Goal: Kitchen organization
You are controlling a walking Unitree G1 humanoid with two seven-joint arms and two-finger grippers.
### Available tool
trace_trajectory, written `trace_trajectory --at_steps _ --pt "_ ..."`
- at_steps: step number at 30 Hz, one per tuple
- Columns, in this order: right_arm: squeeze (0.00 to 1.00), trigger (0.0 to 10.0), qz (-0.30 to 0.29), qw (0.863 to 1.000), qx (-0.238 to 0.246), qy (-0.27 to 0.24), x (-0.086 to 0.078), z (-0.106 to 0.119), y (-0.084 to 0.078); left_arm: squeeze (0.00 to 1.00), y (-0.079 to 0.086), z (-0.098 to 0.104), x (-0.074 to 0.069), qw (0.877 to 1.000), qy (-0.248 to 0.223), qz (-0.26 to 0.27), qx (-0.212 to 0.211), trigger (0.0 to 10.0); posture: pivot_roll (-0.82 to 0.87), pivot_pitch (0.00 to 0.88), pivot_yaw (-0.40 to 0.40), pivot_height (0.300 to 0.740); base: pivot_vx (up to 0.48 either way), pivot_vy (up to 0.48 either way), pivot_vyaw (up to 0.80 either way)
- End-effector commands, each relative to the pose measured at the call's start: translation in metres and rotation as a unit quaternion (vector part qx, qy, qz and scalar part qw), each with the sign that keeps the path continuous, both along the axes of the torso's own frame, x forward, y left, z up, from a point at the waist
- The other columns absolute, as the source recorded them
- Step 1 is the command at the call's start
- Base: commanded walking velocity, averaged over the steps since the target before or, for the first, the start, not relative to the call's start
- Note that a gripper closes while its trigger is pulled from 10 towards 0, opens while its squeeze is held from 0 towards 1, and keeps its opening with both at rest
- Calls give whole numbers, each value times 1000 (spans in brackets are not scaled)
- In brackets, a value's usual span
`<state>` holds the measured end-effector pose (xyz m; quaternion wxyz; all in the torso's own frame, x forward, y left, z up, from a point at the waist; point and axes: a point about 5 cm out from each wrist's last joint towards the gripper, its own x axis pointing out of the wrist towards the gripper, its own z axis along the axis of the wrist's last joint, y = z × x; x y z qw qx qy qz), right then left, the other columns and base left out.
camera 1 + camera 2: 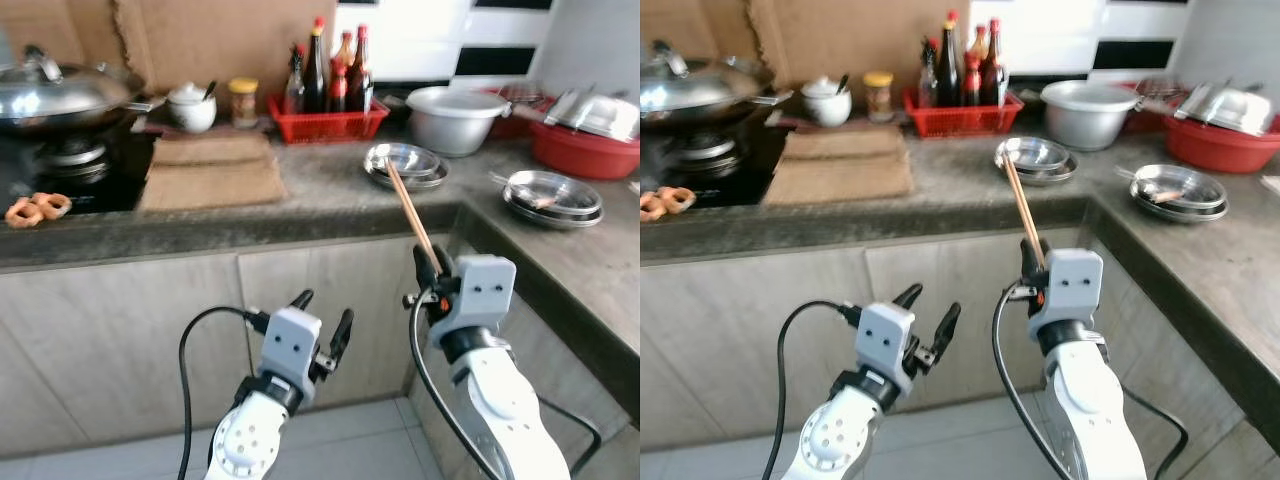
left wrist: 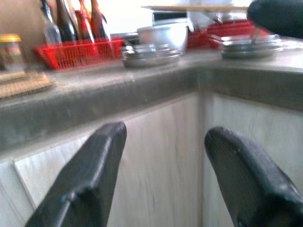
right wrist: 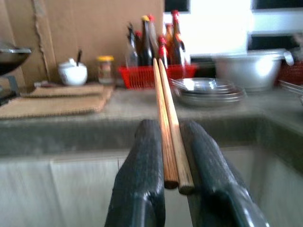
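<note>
While your right gripper clamps the chopsticks in front of the desk edge, your left gripper hangs open; carrying seems underway, so next find them a resting place.

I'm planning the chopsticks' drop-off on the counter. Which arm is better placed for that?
Right. The right gripper already clamps the chopsticks, which point toward the counter. The left gripper hangs open and empty, lower, before the cabinet.

Both white arms reach forward at low height, side by side. The left gripper spreads its black fingers wide; the right gripper clamps its fingers together on a pair of chopsticks.
</note>
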<state>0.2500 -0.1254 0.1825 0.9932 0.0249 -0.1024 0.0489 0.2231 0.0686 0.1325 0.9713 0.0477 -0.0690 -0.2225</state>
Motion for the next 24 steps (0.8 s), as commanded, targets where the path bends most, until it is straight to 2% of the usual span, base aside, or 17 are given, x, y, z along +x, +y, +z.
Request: trace_trajectory --at_steps 1,18,24 --pt "0 10000 -9 1000 -1 9 -1 -3 -4 0 -4 2 0 1000 -2 -9 -4 10000 177 0 -39 740 -386 0 -775" --pt "0 10000 -15 1000 -3 9 0 -3 -5 0 -3 0 0 1000 2 -8 -2 10000 178 0 -39 740 -369 0 -777" --pt "0 10000 -15 1000 -6 9 2 -2 -4 0 -3 0 2 1000 1 -5 1 10000 179 0 -40 740 0 0 -775"
